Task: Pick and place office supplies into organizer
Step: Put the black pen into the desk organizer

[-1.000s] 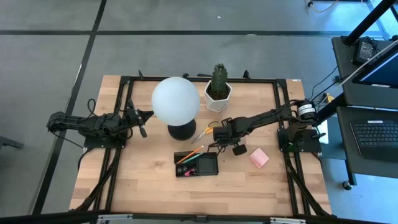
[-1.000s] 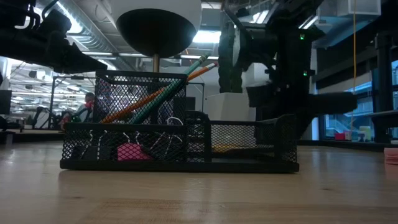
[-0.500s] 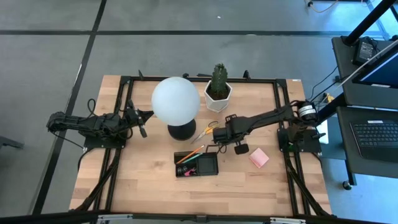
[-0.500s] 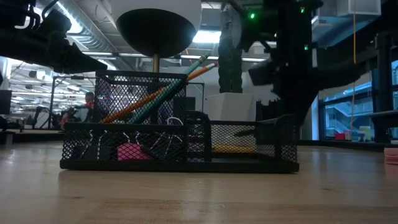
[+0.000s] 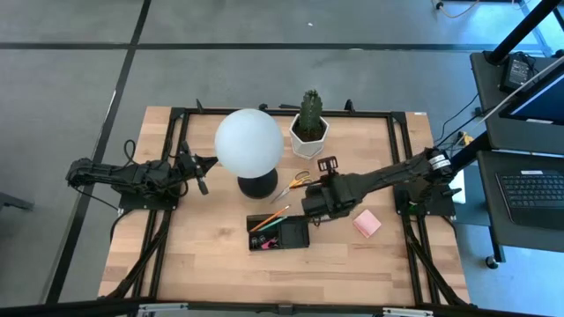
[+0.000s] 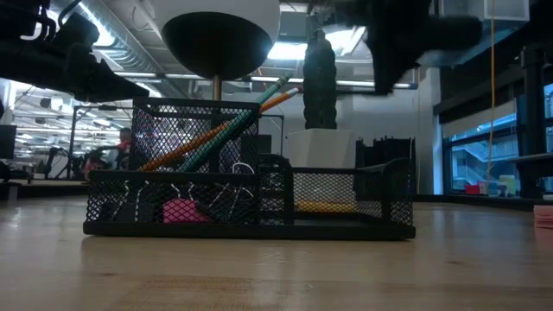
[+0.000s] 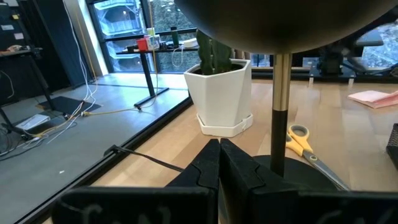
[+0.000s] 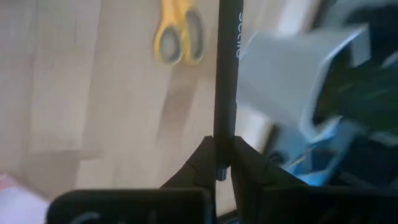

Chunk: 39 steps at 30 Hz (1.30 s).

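Observation:
The black mesh organizer [image 5: 278, 234] [image 6: 251, 206] stands at mid-table, with green and orange pencils [image 6: 226, 130] leaning in its tall cup and a pink eraser [image 6: 177, 210] in a low compartment. My right gripper [image 5: 310, 210] [image 8: 222, 163] hovers by its far right corner, shut on a black pen [image 8: 226, 68]. The yellow-handled scissors [image 5: 292, 184] [image 8: 178, 32] lie flat by the lamp base. A pink sticky-note pad [image 5: 367, 224] lies to the right. My left gripper [image 5: 202, 181] [image 7: 218, 157] waits shut, left of the lamp. My right gripper pinches the black pen between its two fingers near one end [image 8: 221, 144]. The pen sticks out to the left towards the lamp, across the fingers rather than in line with them. It is lifted clear of the table.
A white globe lamp [image 5: 249, 143] on a round black base [image 5: 258, 186] stands just beyond the organizer. The potted cactus [image 5: 309, 123] [image 7: 221, 93] sits near the far edge. Bare wood lies on the near side and to the left of the organizer.
My right gripper has risen from behind the organizer, leaving the low view's middle for its top. It has rolled about its own axis. It stayed shut on the pen.

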{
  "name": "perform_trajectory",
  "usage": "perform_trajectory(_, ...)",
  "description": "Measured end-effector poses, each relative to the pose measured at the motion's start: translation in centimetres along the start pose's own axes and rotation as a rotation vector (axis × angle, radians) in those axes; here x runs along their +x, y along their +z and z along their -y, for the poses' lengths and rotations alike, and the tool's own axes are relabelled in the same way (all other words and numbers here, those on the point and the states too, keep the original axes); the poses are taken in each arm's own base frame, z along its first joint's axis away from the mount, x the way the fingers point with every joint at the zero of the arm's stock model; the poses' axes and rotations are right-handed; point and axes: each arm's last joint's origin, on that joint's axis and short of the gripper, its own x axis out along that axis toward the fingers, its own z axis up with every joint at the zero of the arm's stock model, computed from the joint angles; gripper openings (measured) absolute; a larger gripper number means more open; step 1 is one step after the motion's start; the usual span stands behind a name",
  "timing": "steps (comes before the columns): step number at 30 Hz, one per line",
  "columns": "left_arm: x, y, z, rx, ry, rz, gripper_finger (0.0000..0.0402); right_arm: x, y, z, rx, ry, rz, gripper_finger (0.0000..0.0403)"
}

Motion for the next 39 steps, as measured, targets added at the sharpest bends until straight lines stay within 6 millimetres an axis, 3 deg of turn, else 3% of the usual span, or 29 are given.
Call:
perform_trajectory(6, 0.0, 0.0, 0.0, 0.0, 0.0, 0.0, 0.0004, -3.0, 0.6, -0.6, -0.089, -0.156, 0.113, 0.0027)
perform_trajectory(12, 0.0, 0.0, 0.0, -0.002, 0.0, 0.0, 0.0004, -3.6, 1.7, -2.0, -0.186, -0.254, 0.186, 0.0026)
perform_trajectory(20, 0.0, 0.0, 0.0, -0.009, 0.0, 0.0, 0.0004, -1.5, 4.3, -5.0, -0.422, -0.503, 0.1, 0.0031)
perform_trajectory(28, 0.0, 0.0, 0.0, -0.008, 0.0, 0.0, 0.0004, -0.2, 6.5, -7.7, -0.645, -0.878, -0.034, 0.0032)
perform_trajectory(39, 0.0, 0.0, 0.0, -0.008, 0.0, 0.0, 0.0004, -0.5, 8.1, -9.5, -0.771, -0.946, -0.06, 0.0032)
